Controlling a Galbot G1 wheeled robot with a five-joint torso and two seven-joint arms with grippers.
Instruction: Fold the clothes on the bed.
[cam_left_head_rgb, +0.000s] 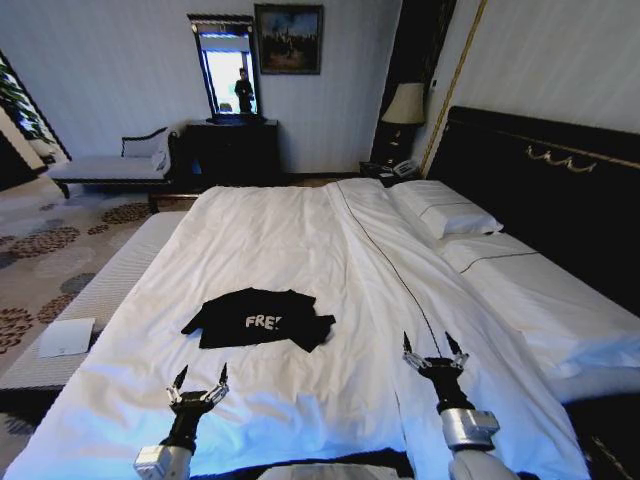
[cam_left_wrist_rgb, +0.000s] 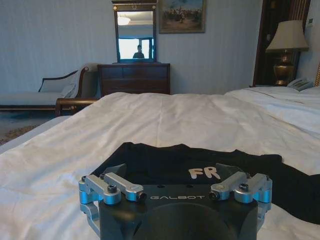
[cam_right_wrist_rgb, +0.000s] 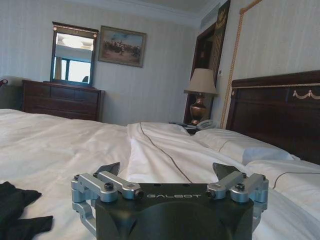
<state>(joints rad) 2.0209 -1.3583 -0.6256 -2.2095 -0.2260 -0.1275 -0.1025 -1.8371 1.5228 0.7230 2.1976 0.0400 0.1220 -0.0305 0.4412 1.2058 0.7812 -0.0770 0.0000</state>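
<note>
Black "GALBOT"-marked wrist housings; silver screwed linkages; dark pointed fingers on left gripper (cam_left_head_rgb: 198, 383) and right gripper (cam_left_head_rgb: 435, 349).

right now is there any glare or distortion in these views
Head view: the bed bows like a wide-angle lens, and the mirror is blown out bright. Left wrist view: the T-shirt is sharp, its lettering half hidden by the left pincer. Right wrist view: the lamp is unlit.
</note>
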